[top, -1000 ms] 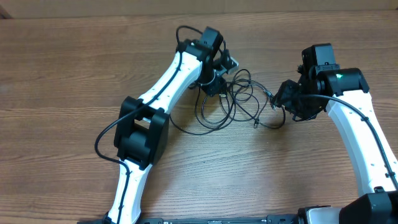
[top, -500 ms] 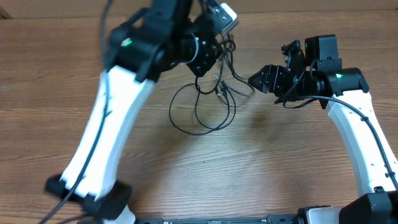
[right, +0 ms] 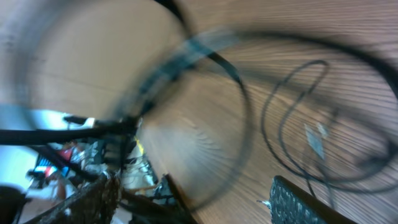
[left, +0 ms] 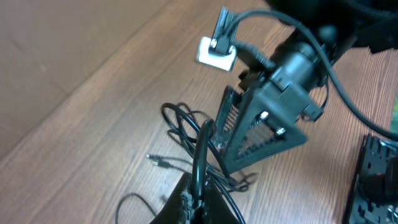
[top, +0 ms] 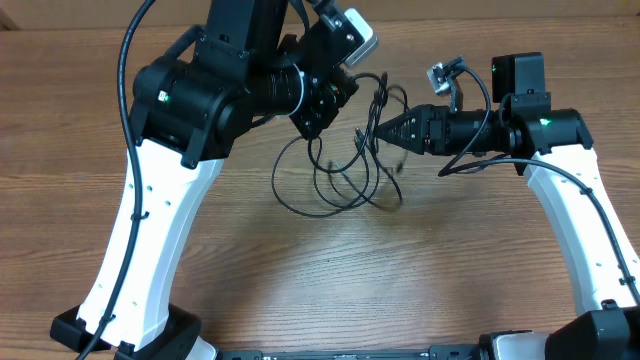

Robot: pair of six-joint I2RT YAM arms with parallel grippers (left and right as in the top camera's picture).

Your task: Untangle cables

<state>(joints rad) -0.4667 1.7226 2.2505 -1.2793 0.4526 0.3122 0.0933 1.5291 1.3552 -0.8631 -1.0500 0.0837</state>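
Note:
The cables [top: 335, 175] are thin black cords hanging in tangled loops from my left gripper [top: 318, 120], which is raised above the table and shut on one strand. In the left wrist view that strand [left: 202, 149] runs up out of the shut left gripper [left: 198, 198], and a silver-tipped plug [left: 157, 161] lies on the wood. My right gripper [top: 382, 132] points left at the hanging bundle, right beside the cords. Its fingers [right: 298, 202] stand wide apart in the right wrist view, with nothing gripped. Blurred cable loops [right: 298, 124] sweep in front of it.
The wooden table [top: 480, 270] fills the overhead view. My raised left arm [top: 190, 100] covers the back left of it. The right arm shows at the right edge of the left wrist view.
My left arm has risen and lifted the cable bundle, pulling the loops up and left. The right gripper has opened wider and swung round to point left at the cords.

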